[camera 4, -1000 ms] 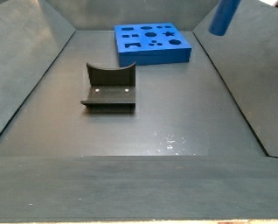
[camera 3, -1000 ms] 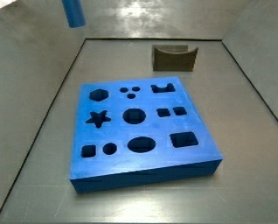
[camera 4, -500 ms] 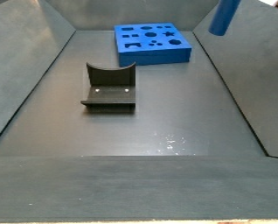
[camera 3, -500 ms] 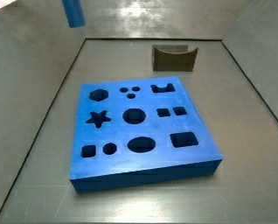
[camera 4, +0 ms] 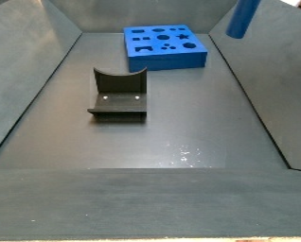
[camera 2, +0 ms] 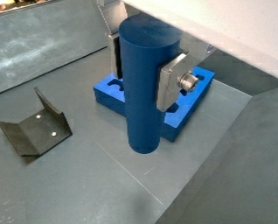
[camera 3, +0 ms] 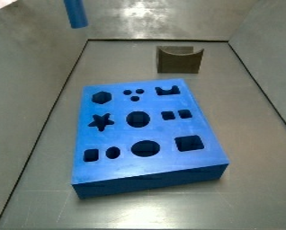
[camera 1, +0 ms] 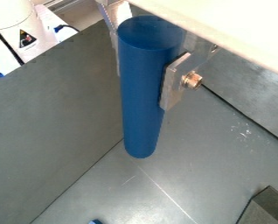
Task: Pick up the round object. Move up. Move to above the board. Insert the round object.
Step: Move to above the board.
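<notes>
Gripper [camera 2: 148,74] clamped on round object [camera 2: 145,87] — silver finger plates [camera 2: 172,80] flat against its sides, peg upright, lower end free. In side views only peg's lower end shows at frame top [camera 3: 75,13] [camera 4: 244,17]; hangs high, off to one side of board [camera 3: 146,130], well apart from it. Board flat on floor, cut-outs unfilled. Fixture [camera 4: 117,95] stands apart from board — nothing touching it.

A dark grey floor [camera 4: 166,142] lies inside a tray-like enclosure with sloping grey walls [camera 3: 38,99] on each side. Soft light gives dull reflections on the back wall [camera 3: 146,18]. The gripper [camera 2: 139,66] hangs above this floor.
</notes>
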